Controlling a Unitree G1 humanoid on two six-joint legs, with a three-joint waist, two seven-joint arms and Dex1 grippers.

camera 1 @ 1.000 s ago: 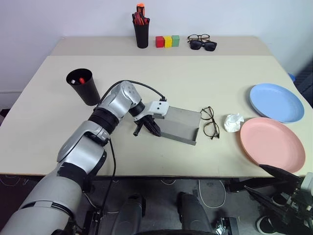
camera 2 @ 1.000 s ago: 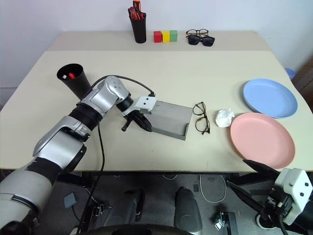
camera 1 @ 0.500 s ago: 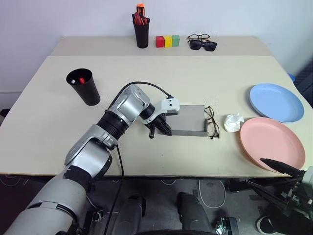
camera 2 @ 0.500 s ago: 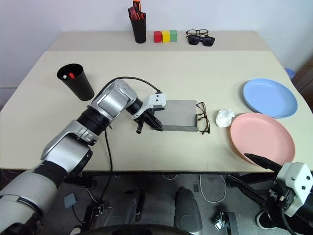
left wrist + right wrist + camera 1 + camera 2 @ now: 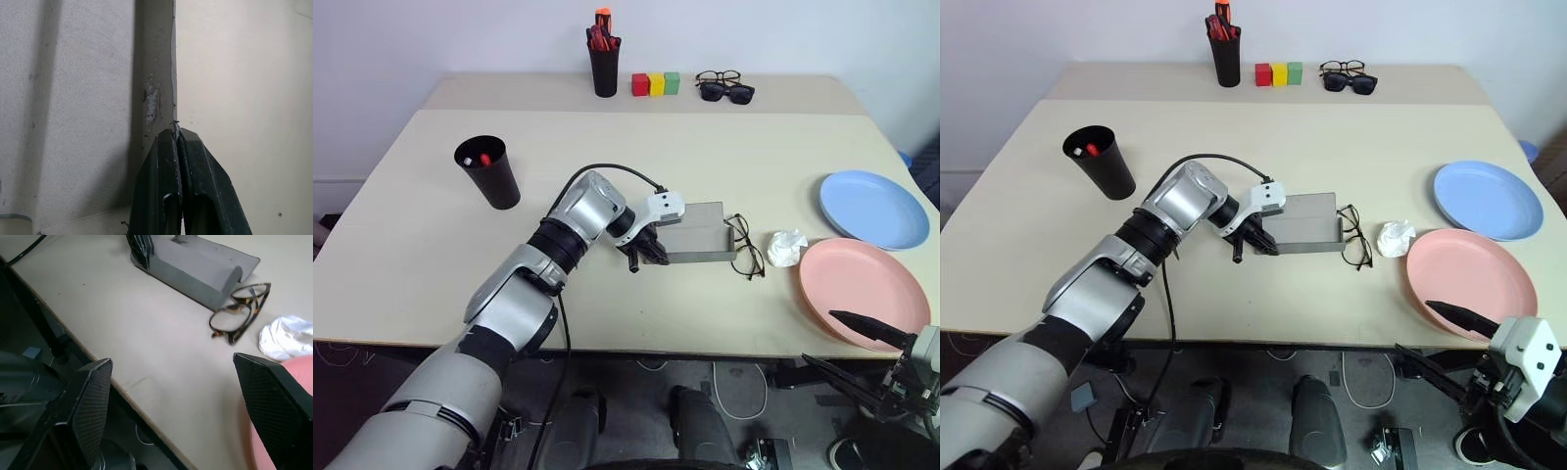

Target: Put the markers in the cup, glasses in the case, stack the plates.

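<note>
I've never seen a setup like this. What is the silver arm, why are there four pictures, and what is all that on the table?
The silver arm belongs to a humanoid robot. Two pictures come from cameras in its head, looking down over the table; the other two come from a camera on each wrist.

The left gripper, two black fingers shut together, holds the thin edge of a grey case. Tortoiseshell-framed glasses lie at the case's other end, beside a crumpled white tissue. Further right are a blue plate and a pink plate.

A black cup holds two markers. At the back stand a pen holder, three coloured blocks and two more pairs of glasses.

The right gripper waits open near the table's edge.
</note>
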